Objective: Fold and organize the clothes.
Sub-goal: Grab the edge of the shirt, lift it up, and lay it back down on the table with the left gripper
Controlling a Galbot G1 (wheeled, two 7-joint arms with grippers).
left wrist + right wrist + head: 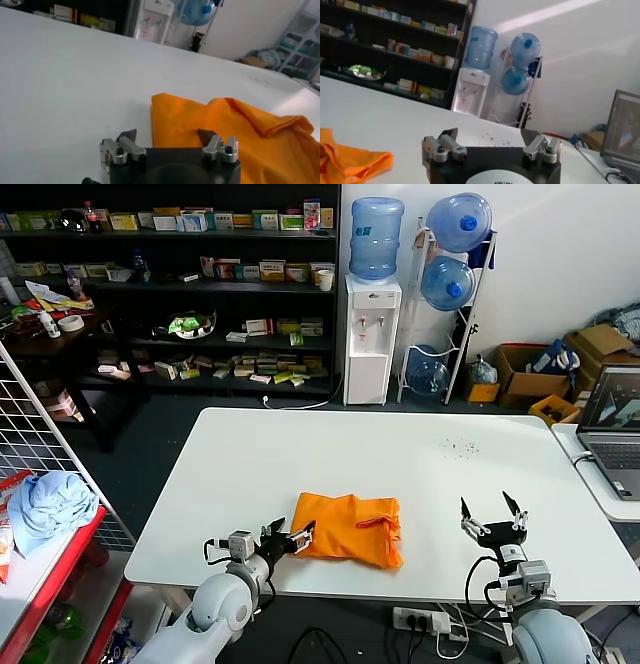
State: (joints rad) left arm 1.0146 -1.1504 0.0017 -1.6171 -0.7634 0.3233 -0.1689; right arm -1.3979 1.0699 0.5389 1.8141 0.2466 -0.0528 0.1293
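Now the bright orange short-sleeved T-shirt of thin fabric (348, 529) lies folded into a rough rectangle on the white table (400, 459), directly in front of the left gripper (290, 540). That gripper's jaws are spread wide and hold nothing; its tips sit at the shirt's near-left corner, and whether one tip rests on the cloth cannot be told. In the left wrist view the shirt's straight folded edge (154, 127) runs out from between the jaws, with the bulk of the cloth off to one jaw's side. The right gripper (493, 518) stands well apart from the shirt, jaws spread too and pointing upward, with bare table between them and the cloth.

The step in hand appears to be a further fold or a tidy-up. To do it well, the left jaws should probably straddle the corner so both layers sit between them, close low against the table, and lift only a little, since thin fabric slips and unfolds easily. The right jaws would likely need to come to the opposite rumpled end (385, 514) to hold it flat.

The shirt's long axis runs roughly from one gripper towards the other, tilted slightly.
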